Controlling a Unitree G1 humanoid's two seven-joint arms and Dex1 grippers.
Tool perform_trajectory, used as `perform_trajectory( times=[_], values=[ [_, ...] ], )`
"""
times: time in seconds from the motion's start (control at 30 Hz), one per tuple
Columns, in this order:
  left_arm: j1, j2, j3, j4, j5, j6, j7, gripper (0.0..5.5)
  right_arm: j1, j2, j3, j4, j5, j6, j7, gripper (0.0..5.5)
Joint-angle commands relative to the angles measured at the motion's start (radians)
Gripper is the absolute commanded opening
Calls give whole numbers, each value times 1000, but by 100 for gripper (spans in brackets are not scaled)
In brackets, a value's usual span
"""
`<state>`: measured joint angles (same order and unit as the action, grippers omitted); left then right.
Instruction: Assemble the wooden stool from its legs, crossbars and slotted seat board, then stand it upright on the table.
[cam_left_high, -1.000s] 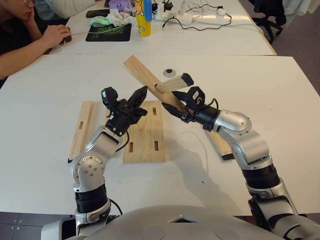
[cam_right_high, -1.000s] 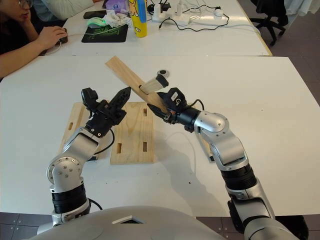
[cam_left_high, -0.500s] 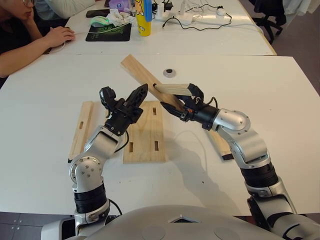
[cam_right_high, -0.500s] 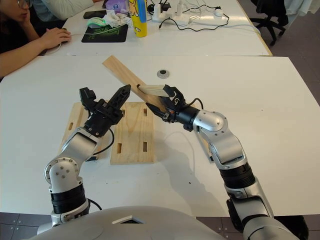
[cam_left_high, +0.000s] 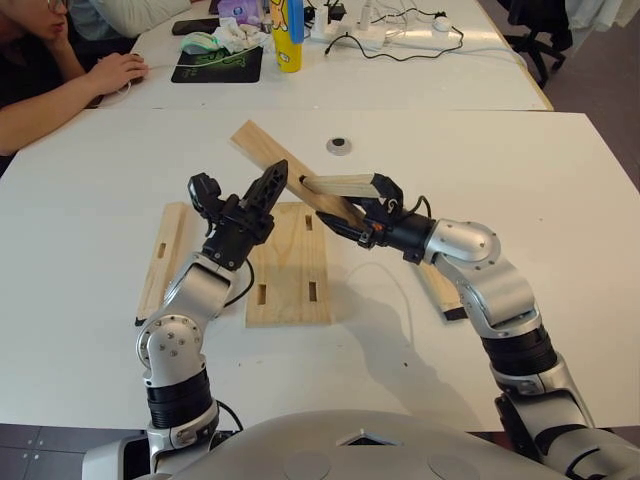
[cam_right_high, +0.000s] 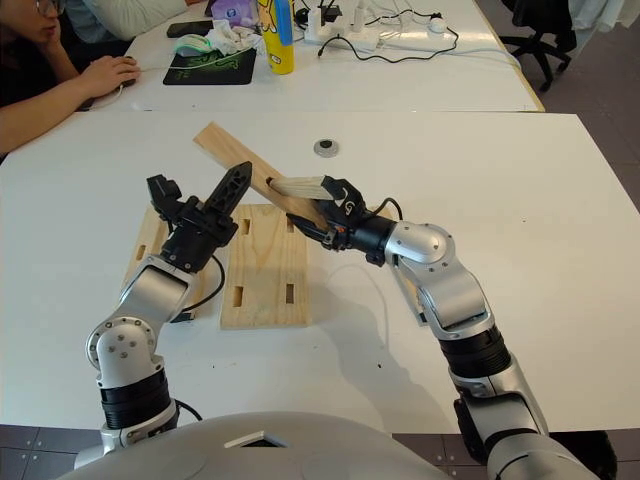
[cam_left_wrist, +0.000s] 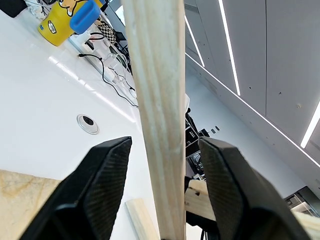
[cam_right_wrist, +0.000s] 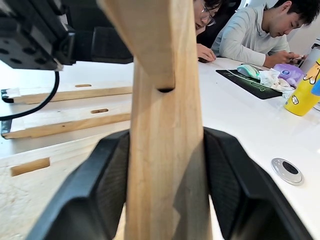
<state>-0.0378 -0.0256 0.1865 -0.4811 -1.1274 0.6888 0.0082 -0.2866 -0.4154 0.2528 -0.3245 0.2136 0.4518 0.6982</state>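
On the white table (cam_left_high: 90, 150): flat pale wooden slotted seat board (cam_left_high: 288, 262), long axis running away from the robot. Over the board's far end: long pale wooden leg plank (cam_left_high: 265, 155), axis diagonal, free end pointing far-left, near end clenched in the right gripper (cam_left_high: 347, 213). A short wooden crossbar (cam_left_high: 340, 184) is socketed into it, pointing right. The left gripper (cam_left_high: 272, 183), fingers spread, straddles the plank.

No legible txt or nos.
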Motion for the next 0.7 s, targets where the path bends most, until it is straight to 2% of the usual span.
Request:
perform_trajectory(
  times=[0.03, 0.3, 0.7],
  values=[
    [-5, 3, 3, 2, -17, -15, 22, 227, -6, -16, 5, -30, 27, 26, 35, 206],
    [7, 2, -7, 5, -15, -38, 24, 110, -13, -25, 0, -42, 51, 89, 52, 206],
    [16, -4, -2, 50, 0, -66, 44, 105, -54, -7, -18, -59, 95, 164, 27, 206]
  ],
)
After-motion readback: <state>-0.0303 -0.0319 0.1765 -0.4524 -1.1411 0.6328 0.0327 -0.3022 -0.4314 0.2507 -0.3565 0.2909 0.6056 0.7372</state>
